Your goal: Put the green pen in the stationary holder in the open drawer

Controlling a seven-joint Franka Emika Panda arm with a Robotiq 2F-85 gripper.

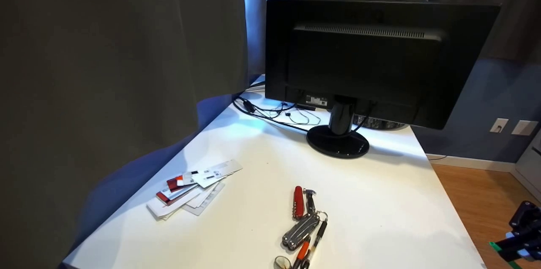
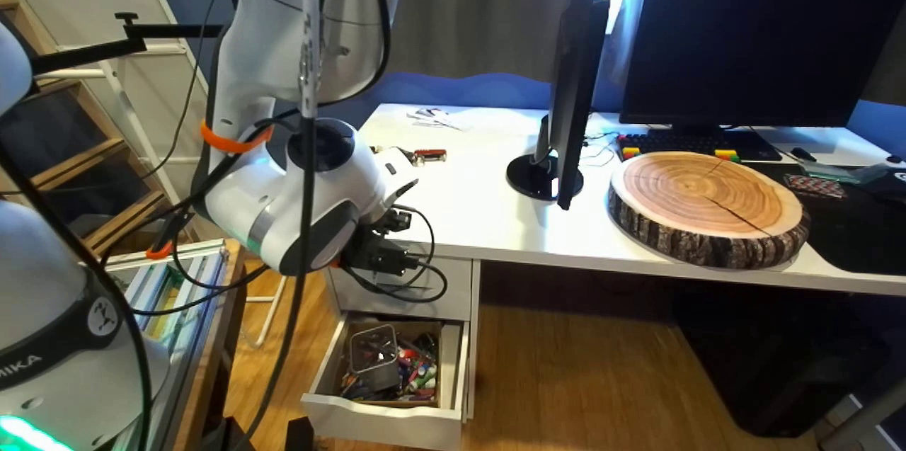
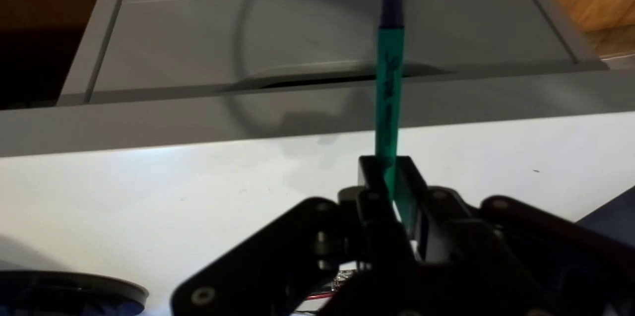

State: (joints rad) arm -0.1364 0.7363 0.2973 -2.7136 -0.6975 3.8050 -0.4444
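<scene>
My gripper (image 3: pixel 387 163) is shut on the green pen (image 3: pixel 389 83) near one end. The pen lies crosswise in the fingertips, with a dark section and a clear tip at its far end. In an exterior view the gripper (image 1: pixel 507 248) shows at the bottom right edge, beyond the desk, with a bit of the green pen (image 1: pixel 494 245). In an exterior view the open drawer (image 2: pixel 386 423) is below the gripper. A square see-through holder (image 2: pixel 384 378) sits in it; its contents are not clear. The pen is hidden there behind the arm.
The drawer holds a box of many loose pens and small things (image 2: pixel 417 369). A closed drawer (image 2: pixel 453 288) is above it. The white desk (image 2: pixel 467 224) overhangs both. On the desk are a monitor (image 1: pixel 376 62), papers (image 1: pixel 190 188), hand tools (image 1: pixel 300 231) and a wood slab (image 2: pixel 708 203).
</scene>
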